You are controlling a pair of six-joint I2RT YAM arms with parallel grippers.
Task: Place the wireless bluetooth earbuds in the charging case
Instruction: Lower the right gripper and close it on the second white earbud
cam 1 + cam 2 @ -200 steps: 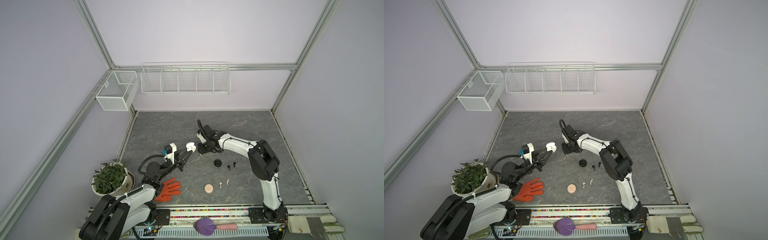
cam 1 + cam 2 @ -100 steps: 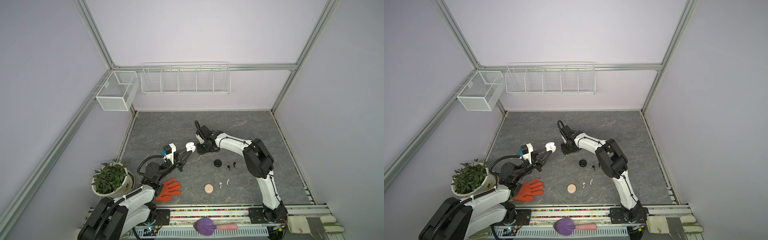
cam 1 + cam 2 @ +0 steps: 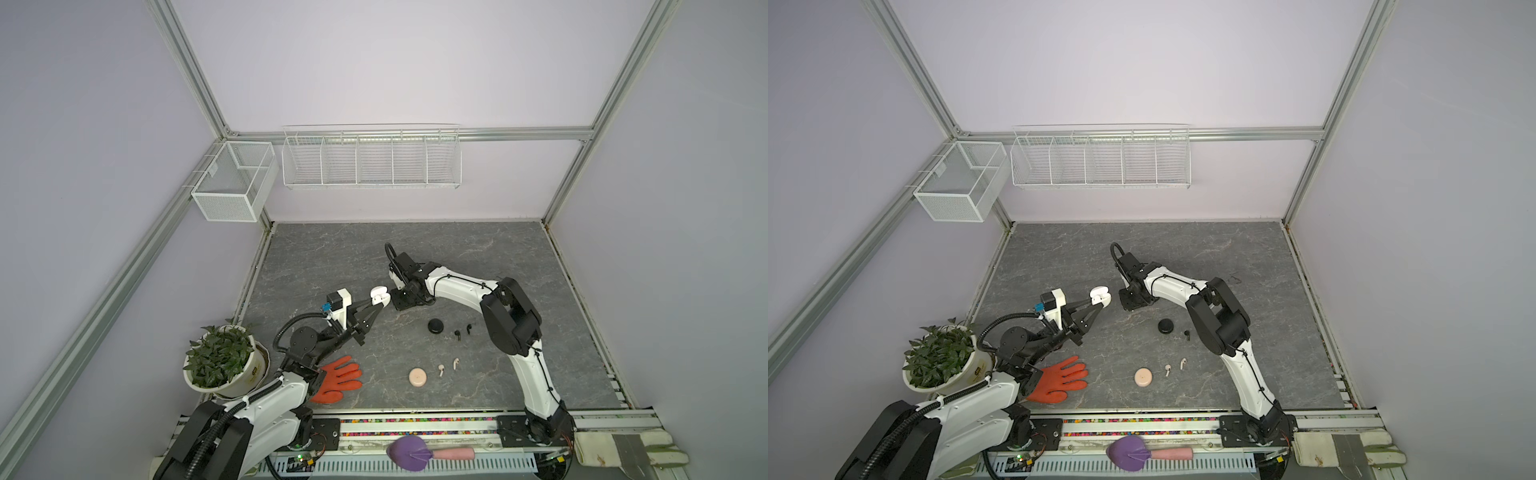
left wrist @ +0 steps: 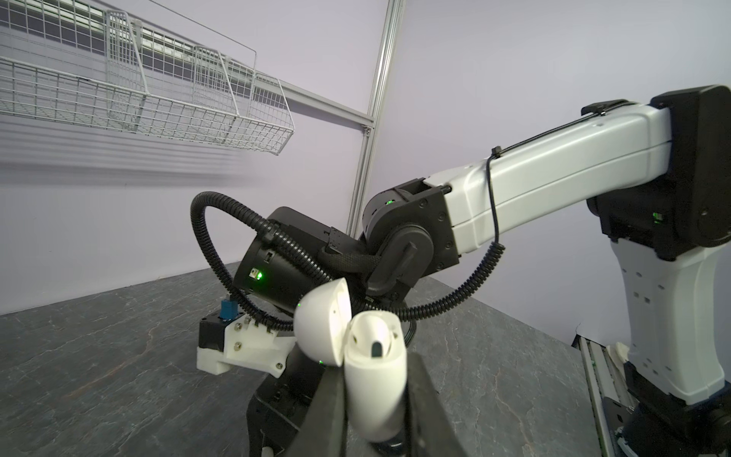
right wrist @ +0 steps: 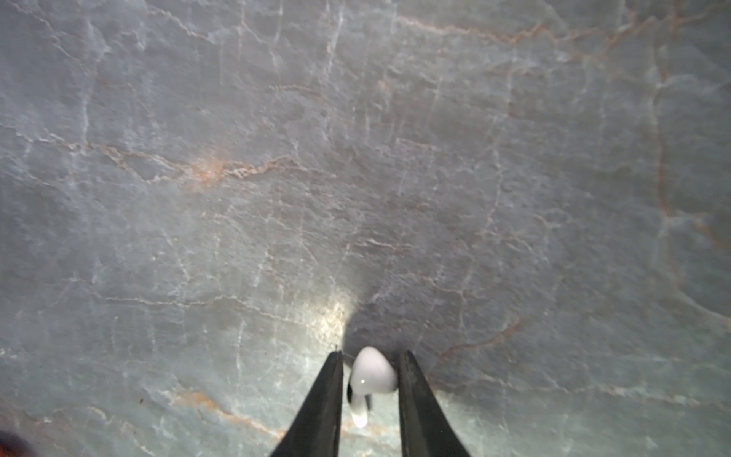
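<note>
The grey bench (image 3: 415, 249) has the two arms meeting near its middle. The left hand (image 3: 378, 306) is clenched on the white charging case (image 4: 375, 380) and holds it up off the bench, lid (image 4: 322, 320) flipped back, open side facing up. The right hand (image 5: 370, 354) is just beside it, pointed down at the bench, with its fingers (image 5: 324, 403) straddling a white earbud (image 5: 374, 376). One finger looks to be touching the bud and the other shows a sliver of gap, so it's hard to tell if it's actually gripped, or if it's up off the surface.

What the next move hangs on, imo: the bud's stem runs back along the fingers toward the wrist, with the rounded head out by the tips, so a pinch there lands across the head. Whether or not the right hand already has it, the bud is that hand's job, and the left is busy anyway. The case sits raised, off toward the left arm's side, so the bud would have to go over to it, and the stem would need turning to drop into a slot.

Count:
- **Cases:** three, the white one plus a black puck (image 3: 435, 325) and a pale pink puck (image 3: 417, 377), both looking closed.
- **Earbuds on show:** six.
  - Two white.
  - Two black (image 3: 457, 333) (image 3: 468, 328), near the black puck.
  - Two pale pink (image 3: 441, 369) (image 3: 456, 364), near the pink one.
- **Second white bud:** visible. It's already in the case.
</note>
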